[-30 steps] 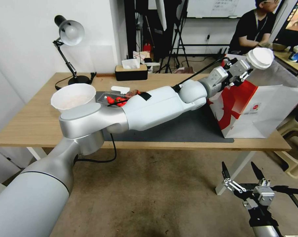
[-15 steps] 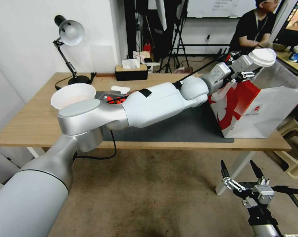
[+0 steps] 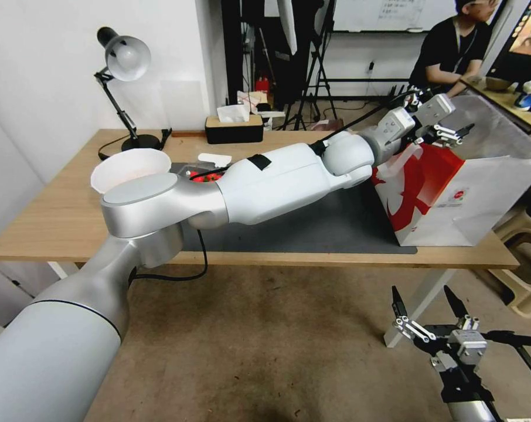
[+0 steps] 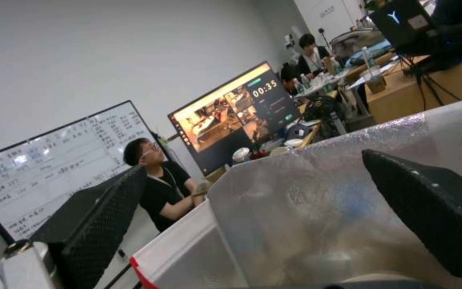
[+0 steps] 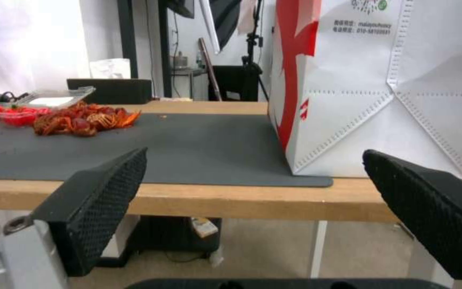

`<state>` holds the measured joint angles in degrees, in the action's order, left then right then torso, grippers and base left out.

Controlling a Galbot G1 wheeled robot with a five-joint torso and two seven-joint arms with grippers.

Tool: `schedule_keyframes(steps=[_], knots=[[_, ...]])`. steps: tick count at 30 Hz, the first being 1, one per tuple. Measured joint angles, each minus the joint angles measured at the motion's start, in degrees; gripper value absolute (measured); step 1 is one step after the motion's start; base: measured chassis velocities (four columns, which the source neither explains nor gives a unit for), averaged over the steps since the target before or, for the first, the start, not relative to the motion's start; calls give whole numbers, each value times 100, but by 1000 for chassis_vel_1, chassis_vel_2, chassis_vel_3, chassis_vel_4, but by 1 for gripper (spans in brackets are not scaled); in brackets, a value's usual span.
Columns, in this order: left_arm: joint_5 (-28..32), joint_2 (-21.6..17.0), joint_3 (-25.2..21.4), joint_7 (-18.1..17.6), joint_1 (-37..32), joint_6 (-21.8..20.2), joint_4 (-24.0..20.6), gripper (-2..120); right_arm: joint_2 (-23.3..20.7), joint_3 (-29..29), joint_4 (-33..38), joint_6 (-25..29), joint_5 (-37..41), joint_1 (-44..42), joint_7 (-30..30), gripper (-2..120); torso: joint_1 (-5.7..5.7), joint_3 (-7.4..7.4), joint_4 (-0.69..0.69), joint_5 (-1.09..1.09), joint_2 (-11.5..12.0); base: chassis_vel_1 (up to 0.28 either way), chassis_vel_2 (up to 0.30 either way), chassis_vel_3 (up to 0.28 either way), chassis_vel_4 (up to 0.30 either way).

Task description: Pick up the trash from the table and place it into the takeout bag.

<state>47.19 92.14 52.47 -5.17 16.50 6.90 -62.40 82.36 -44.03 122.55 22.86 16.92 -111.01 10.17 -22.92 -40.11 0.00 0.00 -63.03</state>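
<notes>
My left gripper (image 3: 453, 126) hangs over the open mouth of the bag (image 3: 482, 193), fingers spread wide with nothing between them; in the left wrist view I look past the two black pads (image 4: 102, 216) across the room, with the bag's silvery lining (image 4: 306, 208) at the lower right, so I judge the drop step done for this piece. The next move, as I see it, calls for lifting clear of the bag's rim without snagging it and swinging back over the table (image 3: 60, 217) to look for whatever trash is left. On the mat (image 3: 312, 228) I can make out only the red shells (image 5: 84, 118) and a clear tray beside them, with the white bowl (image 3: 128, 170) near my elbow; none of that is mine to take. My own arm hides much of the mat, so I cannot tell what lies behind it. My right gripper (image 3: 424, 308) waits low in front of the table edge, jaws wide, empty
</notes>
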Motion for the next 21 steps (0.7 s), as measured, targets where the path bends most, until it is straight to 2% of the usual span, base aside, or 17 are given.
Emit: schedule_keyframes(steps=[7, 11, 14, 15, 18, 21], knots=[[1, 0, -52, -38, -33, 4, -36, 100, -17, 18, -37, 5, 0, 9, 5, 100, 0, 0, 0, 0, 0, 0, 0, 0, 0], [-3, -1, -133, -221, -88, -46, -134, 100, -35, 24, -51, -12, 0, 32, 5, 100, 0, 0, 0, 0, 0, 0, 0, 0, 0], [-29, -1, -271, -1123, -155, -439, -471, 100, -57, 40, -66, -51, 0, 68, 5, 100, 0, 0, 0, 0, 0, 0, 0, 0, 0], [-29, -1, -271, -1123, -155, -439, -471, 100, -57, 40, -66, -51, 0, 68, 5, 100, 0, 0, 0, 0, 0, 0, 0, 0, 0], [-51, -127, -506, -1669, -299, -684, -863, 100, -77, 52, -82, -85, -2, 92, 4, 100, 0, 0, -5, 0, 0, 0, 0, 0, 0], [-95, -331, -638, -1863, -407, -813, -1104, 100, -88, 59, -88, -95, -4, 99, 4, 100, 0, 0, -3, 0, 0, 0, 0, 0, 0]])
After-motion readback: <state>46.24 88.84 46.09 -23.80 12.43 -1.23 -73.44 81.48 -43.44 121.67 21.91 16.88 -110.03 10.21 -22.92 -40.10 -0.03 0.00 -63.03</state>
